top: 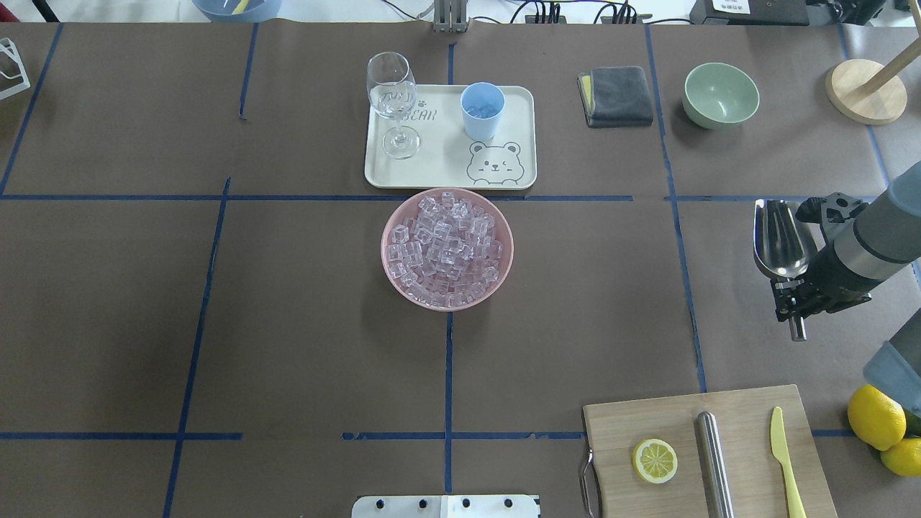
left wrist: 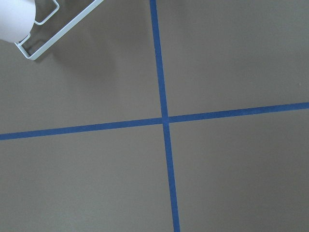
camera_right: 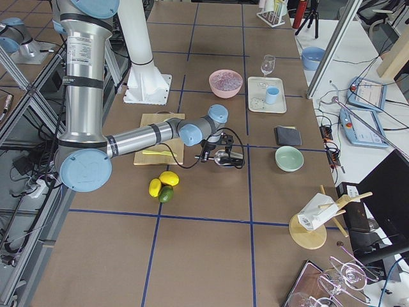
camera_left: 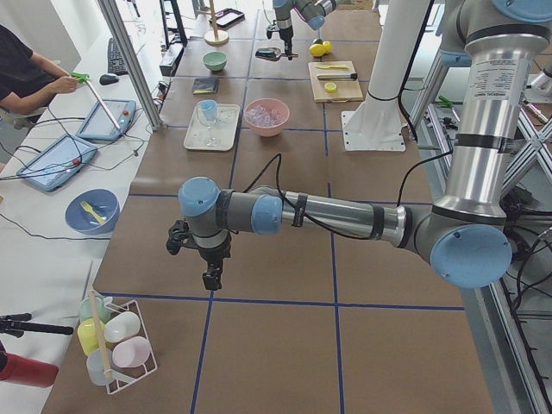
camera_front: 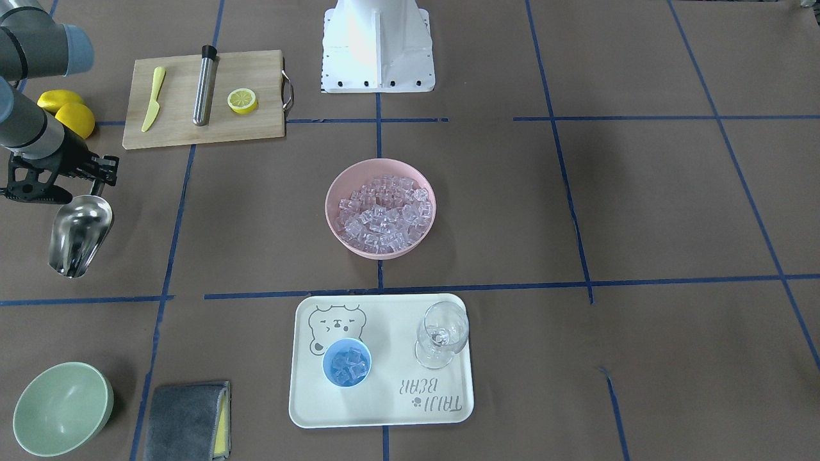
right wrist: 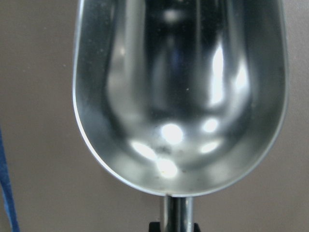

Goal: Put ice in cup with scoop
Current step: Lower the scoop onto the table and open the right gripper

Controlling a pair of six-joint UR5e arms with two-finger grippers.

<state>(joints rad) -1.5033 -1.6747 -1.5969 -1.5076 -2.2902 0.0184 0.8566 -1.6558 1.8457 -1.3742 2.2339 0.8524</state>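
The steel scoop is empty, as the right wrist view shows its bare trough. My right gripper is shut on its rod handle, low over the table's right side, far from the bowl and tray. Ice fills the pink bowl at the table's middle. The light-blue cup stands on the white tray just beyond the bowl, with a few cubes inside. My left gripper hangs over bare table at the far left end; I cannot tell whether it is open or shut.
A wine glass shares the tray. A cutting board with a lemon half, steel cylinder and yellow knife lies near the right arm, lemons beside it. A grey cloth, green bowl and wooden stand sit far right.
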